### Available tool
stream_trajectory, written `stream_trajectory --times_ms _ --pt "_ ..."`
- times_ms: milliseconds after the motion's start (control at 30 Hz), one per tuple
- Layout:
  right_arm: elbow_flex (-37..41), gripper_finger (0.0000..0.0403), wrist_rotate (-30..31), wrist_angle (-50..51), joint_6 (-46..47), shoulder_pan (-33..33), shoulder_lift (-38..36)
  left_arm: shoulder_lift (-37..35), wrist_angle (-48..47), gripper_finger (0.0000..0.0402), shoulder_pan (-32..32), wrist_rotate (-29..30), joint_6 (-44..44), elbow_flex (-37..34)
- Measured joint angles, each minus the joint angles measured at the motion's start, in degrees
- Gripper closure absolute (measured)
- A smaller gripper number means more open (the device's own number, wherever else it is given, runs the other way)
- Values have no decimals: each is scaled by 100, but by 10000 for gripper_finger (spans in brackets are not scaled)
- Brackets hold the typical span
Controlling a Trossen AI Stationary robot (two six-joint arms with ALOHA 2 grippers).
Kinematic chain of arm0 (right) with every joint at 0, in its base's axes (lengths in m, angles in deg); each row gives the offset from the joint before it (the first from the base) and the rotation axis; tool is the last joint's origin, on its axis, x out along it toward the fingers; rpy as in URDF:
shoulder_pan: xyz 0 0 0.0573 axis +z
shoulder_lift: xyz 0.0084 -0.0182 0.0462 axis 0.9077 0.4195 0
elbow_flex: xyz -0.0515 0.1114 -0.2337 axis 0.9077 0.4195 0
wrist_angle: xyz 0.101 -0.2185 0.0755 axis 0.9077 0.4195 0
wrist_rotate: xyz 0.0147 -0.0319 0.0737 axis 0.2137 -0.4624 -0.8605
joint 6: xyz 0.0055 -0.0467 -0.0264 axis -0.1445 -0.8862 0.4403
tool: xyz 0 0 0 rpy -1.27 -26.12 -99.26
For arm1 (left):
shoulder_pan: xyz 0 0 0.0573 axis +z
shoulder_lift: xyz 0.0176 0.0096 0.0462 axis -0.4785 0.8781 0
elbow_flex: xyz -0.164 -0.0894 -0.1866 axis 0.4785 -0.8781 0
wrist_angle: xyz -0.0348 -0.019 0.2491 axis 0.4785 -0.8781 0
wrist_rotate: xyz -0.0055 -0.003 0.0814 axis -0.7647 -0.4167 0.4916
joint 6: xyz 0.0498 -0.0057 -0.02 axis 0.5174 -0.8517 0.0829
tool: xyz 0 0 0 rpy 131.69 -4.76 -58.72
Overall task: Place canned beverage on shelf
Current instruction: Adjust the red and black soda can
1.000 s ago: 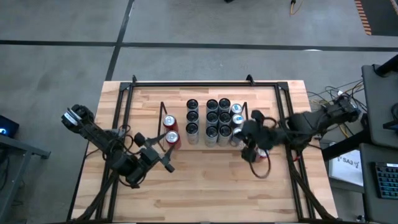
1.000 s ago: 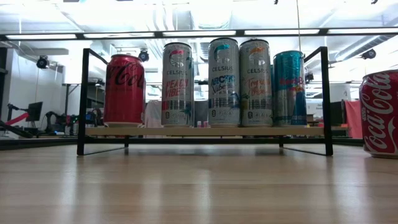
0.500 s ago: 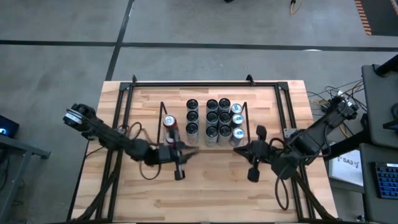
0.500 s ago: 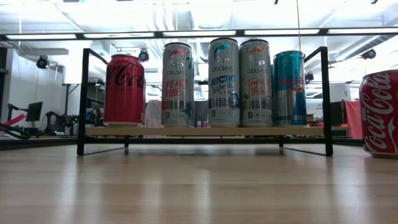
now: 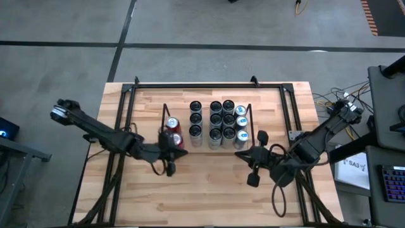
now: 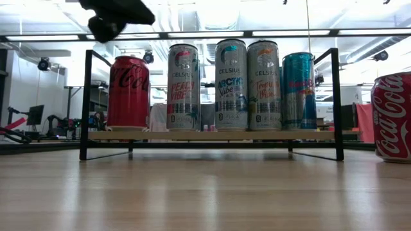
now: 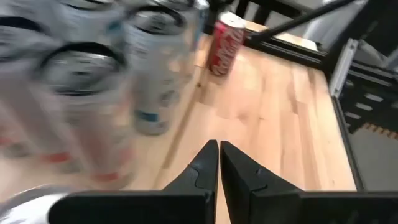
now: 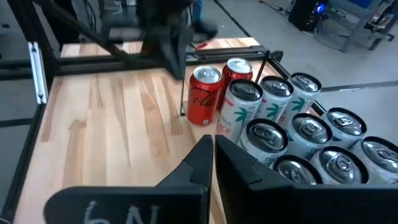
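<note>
Pale wood desk (image 5: 209, 190) under a black frame – shelf (image 6: 212, 136) mid-desk, loaded with cans. Red cola can (image 5: 172, 123) at its left end, left tool (image 5: 169, 170) just in front, pressed together, empty. Right tool (image 5: 251, 180) near the right end – also pressed together.

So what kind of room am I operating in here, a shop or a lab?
Most likely a robotics lab or workshop, not a shop: bare concrete floor, loose cables beside the table, and more equipment under strip lights behind the shelf.
</note>
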Motion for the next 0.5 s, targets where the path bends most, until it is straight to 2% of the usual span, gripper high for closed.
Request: stream_trajectory --times_ms 133,300,500 --pt "4 394 2 -13 67 -17 179 -613 -593 401 172 157 12 0" --pt "4 394 -6 -13 281 -17 472 -1178 -677 401 770 153 420 0" --pt "4 394 -4 -19 300 -36 614 -1287 -788 402 1866 -784 582 80"
